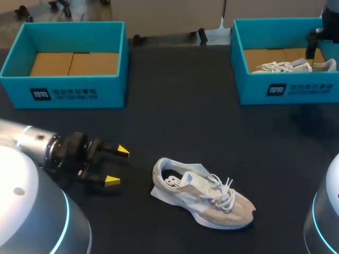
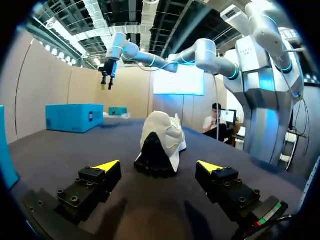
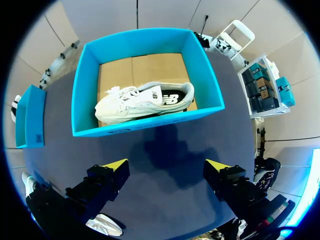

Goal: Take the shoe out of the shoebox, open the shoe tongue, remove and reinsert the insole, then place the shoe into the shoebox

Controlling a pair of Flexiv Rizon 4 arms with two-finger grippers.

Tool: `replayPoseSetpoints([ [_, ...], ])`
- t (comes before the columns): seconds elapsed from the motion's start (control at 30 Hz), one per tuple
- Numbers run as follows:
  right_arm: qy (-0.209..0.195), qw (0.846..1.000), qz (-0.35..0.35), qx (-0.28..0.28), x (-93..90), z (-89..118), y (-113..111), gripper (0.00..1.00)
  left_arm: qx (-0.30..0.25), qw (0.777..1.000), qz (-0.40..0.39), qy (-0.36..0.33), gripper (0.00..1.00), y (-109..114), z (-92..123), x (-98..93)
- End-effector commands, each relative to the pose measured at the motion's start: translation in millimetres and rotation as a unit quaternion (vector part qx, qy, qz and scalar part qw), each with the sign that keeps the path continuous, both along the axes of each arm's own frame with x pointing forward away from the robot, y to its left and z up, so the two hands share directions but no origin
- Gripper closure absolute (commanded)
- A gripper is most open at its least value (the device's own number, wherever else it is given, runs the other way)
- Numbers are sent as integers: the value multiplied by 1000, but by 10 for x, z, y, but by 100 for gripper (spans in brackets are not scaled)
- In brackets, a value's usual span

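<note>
A beige and white shoe [image 1: 204, 193] stands upright on the dark table, tongue and laces loose, heel toward my left gripper [image 1: 116, 166]. That gripper is open, a short way left of the heel, with nothing between its fingers. In the left wrist view the heel [image 2: 159, 142] sits straight ahead of the open gripper [image 2: 159, 166]. A second white shoe [image 3: 142, 102] lies inside the right blue shoebox [image 3: 200, 65]. My right gripper [image 3: 167, 165] hangs open and empty above the table, just in front of that box.
An empty blue shoebox [image 1: 63, 87] with a cardboard floor stands at the back left. The right shoebox [image 1: 288, 90] stands at the back right, with my right arm [image 1: 329, 21] above it. Bare table lies between the boxes and around the shoe.
</note>
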State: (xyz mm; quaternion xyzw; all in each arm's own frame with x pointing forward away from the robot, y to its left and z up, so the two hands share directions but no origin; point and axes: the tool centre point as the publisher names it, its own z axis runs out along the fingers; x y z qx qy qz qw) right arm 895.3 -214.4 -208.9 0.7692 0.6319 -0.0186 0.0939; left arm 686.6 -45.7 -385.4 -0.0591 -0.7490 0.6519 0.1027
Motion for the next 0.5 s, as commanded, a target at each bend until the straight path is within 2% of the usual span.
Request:
replayPoseSetpoints([
  [0.03, -1, 1000, 0, 0, -11, -2, -1, 0, -13, 999, -31, 11, 0, -137, -138, 156],
  [0.3, -1, 1000, 0, 0, -11, -2, -1, 0, 0, 998, -53, 22, 0, -337, -220, 243],
  [0.5, -1, 1000, 0, 0, -11, -2, -1, 0, 5, 997, -79, 18, 0, -499, -216, 179],
])
